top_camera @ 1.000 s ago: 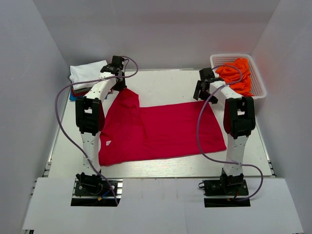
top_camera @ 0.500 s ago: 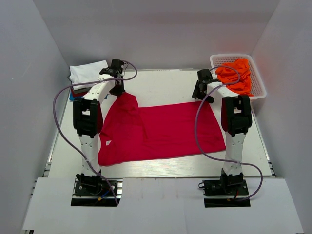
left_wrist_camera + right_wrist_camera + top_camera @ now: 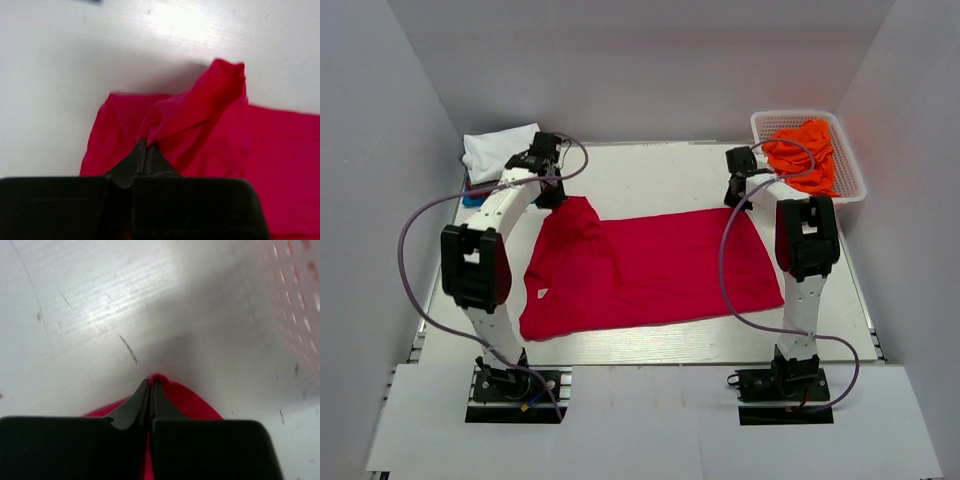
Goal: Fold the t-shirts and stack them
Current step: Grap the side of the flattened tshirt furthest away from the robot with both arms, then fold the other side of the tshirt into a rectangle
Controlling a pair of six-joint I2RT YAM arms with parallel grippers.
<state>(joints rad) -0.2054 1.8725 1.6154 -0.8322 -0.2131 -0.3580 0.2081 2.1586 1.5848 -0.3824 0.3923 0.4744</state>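
A crimson-red t-shirt (image 3: 660,265) lies spread across the table, its small white neck label (image 3: 542,293) towards the left. My left gripper (image 3: 560,197) is at the shirt's far left corner, shut on a raised fold of red cloth (image 3: 195,115); the closed tips (image 3: 146,145) pinch it. My right gripper (image 3: 738,203) is at the far right corner, its jaws (image 3: 151,382) shut on the edge of the red cloth (image 3: 200,407), just off the table.
A folded white t-shirt (image 3: 498,150) tops a stack at the back left, with dark red and blue layers (image 3: 472,195) under it. A white mesh basket (image 3: 850,175) at the back right holds a crumpled orange t-shirt (image 3: 805,150). Grey walls enclose the table.
My right gripper came down onto the shirt's far right corner and shut on it. The left arm swung outwards to the left, still holding its corner.
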